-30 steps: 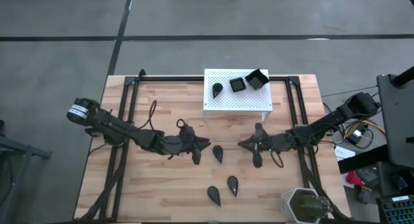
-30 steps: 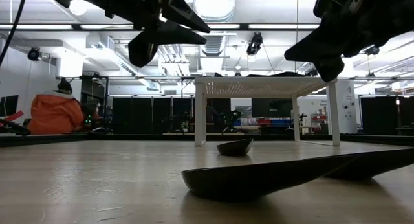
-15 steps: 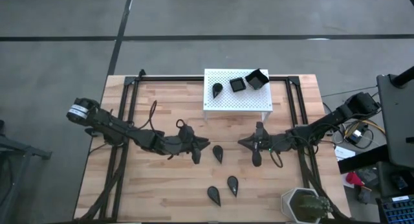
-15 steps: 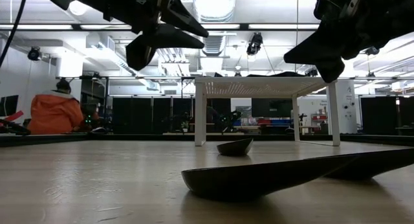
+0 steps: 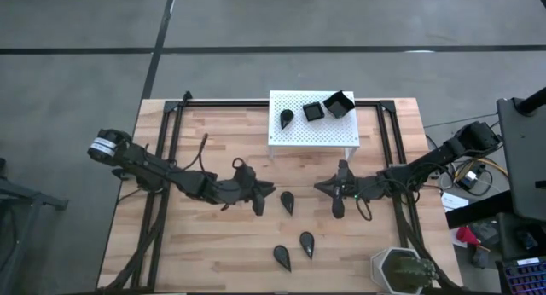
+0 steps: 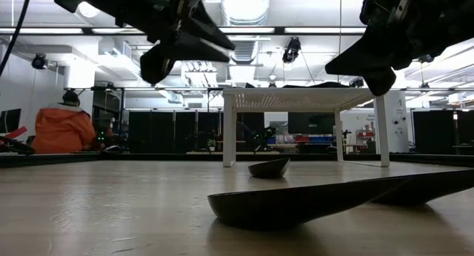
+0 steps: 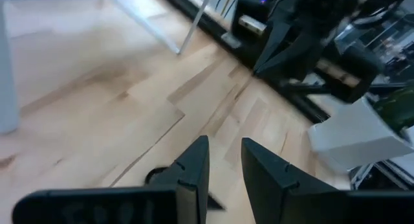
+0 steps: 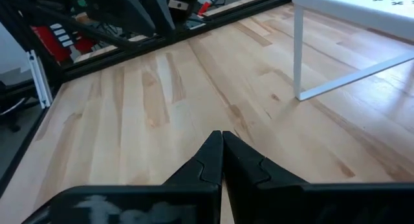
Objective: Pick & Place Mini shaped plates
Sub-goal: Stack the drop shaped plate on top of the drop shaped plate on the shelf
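Three teardrop mini shaped plates lie on the wooden table [image 5: 213,244]: one [image 5: 288,201] between my two grippers and two nearer the front [image 5: 306,244] [image 5: 282,257]. The nearest plate [image 6: 296,204] lies close in the low view. On the white stand [image 5: 312,137] sit a teardrop plate [image 5: 286,118], a flat square plate [image 5: 313,111] and a tilted square plate [image 5: 339,104]. My left gripper [image 5: 273,194] [image 7: 225,156] hovers just left of the middle plate, slightly open, with nothing between its fingers. My right gripper [image 5: 317,189] [image 8: 222,136] hovers to that plate's right, shut and empty.
A white pot with a green plant [image 5: 399,269] stands at the front right corner. The stand's legs [image 6: 229,130] rise at the table's far middle. Black rails [image 5: 166,159] run along both sides of the table. Bare wood lies at the front left.
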You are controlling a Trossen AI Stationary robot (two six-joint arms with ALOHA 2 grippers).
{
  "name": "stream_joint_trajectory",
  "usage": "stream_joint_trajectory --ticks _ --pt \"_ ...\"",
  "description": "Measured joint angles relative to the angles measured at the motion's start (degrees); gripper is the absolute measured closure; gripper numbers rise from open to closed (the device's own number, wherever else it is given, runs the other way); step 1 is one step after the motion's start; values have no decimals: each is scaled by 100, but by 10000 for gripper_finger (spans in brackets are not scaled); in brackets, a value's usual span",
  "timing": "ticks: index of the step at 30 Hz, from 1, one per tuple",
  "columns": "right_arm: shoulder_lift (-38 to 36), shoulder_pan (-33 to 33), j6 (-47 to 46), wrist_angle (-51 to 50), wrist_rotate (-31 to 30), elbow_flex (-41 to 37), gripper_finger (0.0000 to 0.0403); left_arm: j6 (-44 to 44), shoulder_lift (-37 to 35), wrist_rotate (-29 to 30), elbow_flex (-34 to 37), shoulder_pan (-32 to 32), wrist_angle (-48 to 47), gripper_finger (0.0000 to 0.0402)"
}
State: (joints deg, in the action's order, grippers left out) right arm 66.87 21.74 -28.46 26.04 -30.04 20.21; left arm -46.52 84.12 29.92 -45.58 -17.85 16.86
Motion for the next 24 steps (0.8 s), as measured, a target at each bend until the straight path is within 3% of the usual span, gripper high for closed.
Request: stream_joint_trajectory --ticks 8,12,16,24 --pt "0 13 -9 -11 6 -50 394 -1317 2 -392 7 -132 -1308 319" --pt "0 12 2 -13 2 -63 394 -1460 248 -427 2 -114 -1178 319" --pt "0 11 94 -10 -1 -66 394 -761 715 -994 -182 -21 -1021 319" --pt "0 11 146 4 -11 -62 394 -2023 1449 -2029 -670 223 -1008 319"
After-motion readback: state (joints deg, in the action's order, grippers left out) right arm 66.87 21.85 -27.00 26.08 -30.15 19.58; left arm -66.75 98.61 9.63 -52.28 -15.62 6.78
